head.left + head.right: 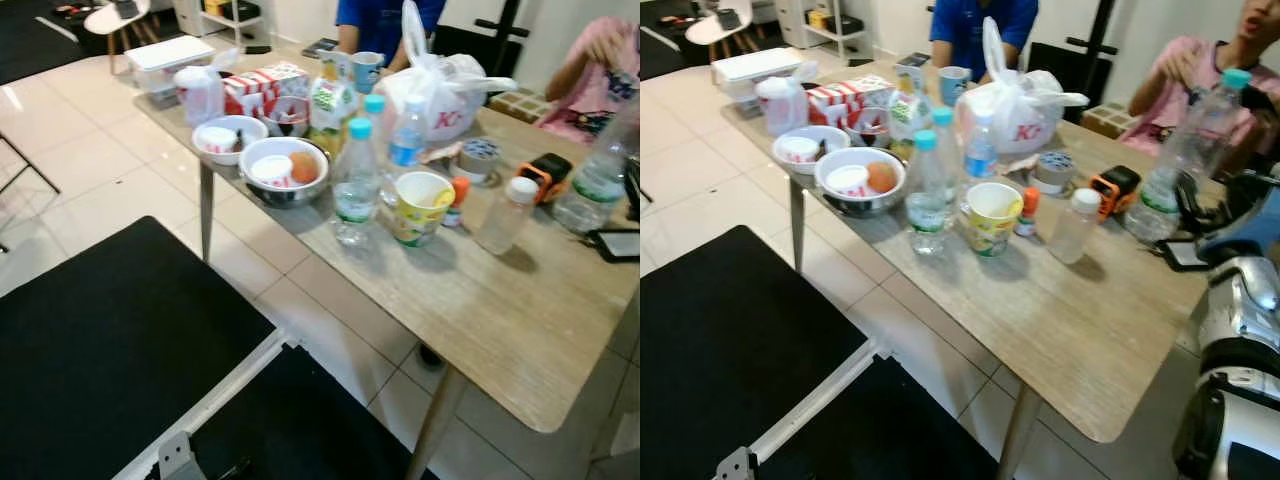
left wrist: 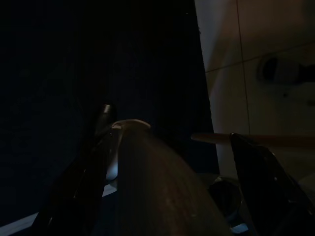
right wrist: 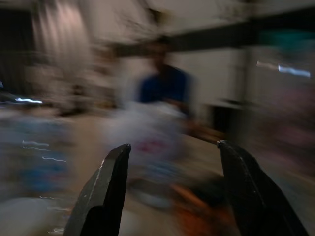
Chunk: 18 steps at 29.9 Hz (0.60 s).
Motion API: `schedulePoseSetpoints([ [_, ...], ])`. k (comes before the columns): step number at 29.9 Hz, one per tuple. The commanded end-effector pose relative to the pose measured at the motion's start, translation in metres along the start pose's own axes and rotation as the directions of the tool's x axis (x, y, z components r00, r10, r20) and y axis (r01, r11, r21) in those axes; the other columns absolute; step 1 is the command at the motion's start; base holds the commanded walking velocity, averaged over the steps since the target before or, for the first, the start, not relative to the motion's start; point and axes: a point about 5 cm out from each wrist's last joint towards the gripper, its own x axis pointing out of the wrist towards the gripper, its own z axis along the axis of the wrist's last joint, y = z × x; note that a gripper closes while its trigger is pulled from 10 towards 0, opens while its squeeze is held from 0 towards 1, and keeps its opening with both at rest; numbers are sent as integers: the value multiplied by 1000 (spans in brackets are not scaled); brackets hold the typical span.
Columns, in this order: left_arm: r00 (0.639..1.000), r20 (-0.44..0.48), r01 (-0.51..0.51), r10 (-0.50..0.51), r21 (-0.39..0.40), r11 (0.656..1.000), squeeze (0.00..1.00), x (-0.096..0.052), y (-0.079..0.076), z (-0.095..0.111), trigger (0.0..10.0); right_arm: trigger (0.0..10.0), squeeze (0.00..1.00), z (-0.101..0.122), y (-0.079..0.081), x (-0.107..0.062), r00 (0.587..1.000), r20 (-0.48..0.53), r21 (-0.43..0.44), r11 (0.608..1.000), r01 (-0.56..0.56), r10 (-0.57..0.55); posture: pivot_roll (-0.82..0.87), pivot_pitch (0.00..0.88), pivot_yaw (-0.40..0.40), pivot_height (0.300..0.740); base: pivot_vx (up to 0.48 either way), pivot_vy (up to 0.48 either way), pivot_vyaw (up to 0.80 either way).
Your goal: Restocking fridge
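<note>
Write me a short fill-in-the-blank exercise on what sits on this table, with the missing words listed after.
1. The two water bottles near the metal bowl both have ____ caps.
2. The round fruit in the metal bowl is ____ in colour.
3. The white plastic bag carries ____ lettering.
4. In the right wrist view, the right gripper has its fingers spread ____.

Missing words: blue; orange; red; open
</note>
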Motion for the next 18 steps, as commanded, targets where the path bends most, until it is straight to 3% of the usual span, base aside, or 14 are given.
schedulePoseSetpoints([
  [1, 1000, -14, -6, 6, 6, 1000, 0, -1, 3, -2, 10000, 10000, 0, 0, 10, 0, 988, 31, 64, 987, -150, 149, -5, 4, -6, 740, 0, 0, 0],
  [2, 1000, -16, -1, 1, 6, 1000, 0, -1, 2, -2, 10000, 10000, 0, -2, 26, 2, 952, 31, 75, 949, -306, 305, -7, 4, -4, 740, 0, 0, 0],
  [3, 1000, -16, -1, 1, 6, 1000, 0, -1, 2, -2, 10000, 10000, 0, -2, 26, 2, 952, 31, 75, 949, -306, 305, -7, 4, -4, 740, 0, 0, 0],
  [4, 1000, -18, 1, -1, 7, 1000, 0, -1, 2, -3, 10000, 10000, 0, -7, 49, 1, 874, 8, 70, 872, -485, 486, -6, 7, -3, 740, 0, 0, 0],
  [5, 1000, -18, 1, -1, 7, 1000, 0, -1, 2, -3, 10000, 10000, 0, -7, 49, 1, 874, 8, 70, 872, -485, 486, -6, 7, -3, 740, 0, 0, 0],
  [6, 1000, -18, 2, -1, 8, 1000, 0, -1, 2, -3, 10000, 10000, 0, -10, 59, 0, 826, -9, 63, 825, -561, 563, -9, 8, 0, 740, 0, 0, 0],
  [8, 1000, -18, 2, -2, 8, 1000, 0, -1, 2, -3, 10000, 10000, 0, -10, 60, 0, 820, -9, 62, 819, -571, 572, -9, 8, 0, 740, 0, 0, 0],
  [9, 1000, -20, 3, -3, 10, 1000, 0, -1, 2, -3, 10000, 10000, 0, -24, 86, 6, 739, -112, 48, 746, -664, 664, -8, 10, 0, 740, 0, 0, 0],
  [10, 1000, -20, 3, -3, 10, 1000, 0, -1, 2, -3, 10000, 10000, 0, -24, 86, 6, 739, -112, 48, 746, -664, 664, -8, 10, 0, 740, 0, 0, 0],
  [14, 1000, -18, 5, -5, 10, 1000, 0, -1, 2, -3, 10000, 10000, 0, -41, 118, 14, 628, -253, -14, 647, -763, 736, -8, 10, 0, 740, 0, 0, 0],
  [15, 1000, -18, 5, -5, 10, 1000, 0, -1, 2, -3, 10000, 10000, 533, -43, 124, 18, 611, -277, -28, 630, -776, 741, -8, 10, 0, 740, 0, 0, 0],
  [16, 1000, -18, 6, -6, 10, 1000, 0, -1, 2, -3, 10000, 10000, 808, -44, 130, 20, 595, -301, -41, 614, -789, 745, -6, 12, 1, 740, 0, 0, 0],
  [17, 1000, -18, 6, -6, 10, 1000, 0, -1, 2, -3, 10000, 10000, 808, -45, 134, 22, 586, -314, -48, 604, -796, 747, -6, 12, 1, 740, 0, 0, 0],
  [18, 1000, -17, 8, -8, 10, 1000, 0, -1, 2, -3, 10000, 10000, 1000, -47, 142, 25, 558, -355, -72, 573, -816, 750, -9, 15, 2, 740, 0, 0, 0],
])
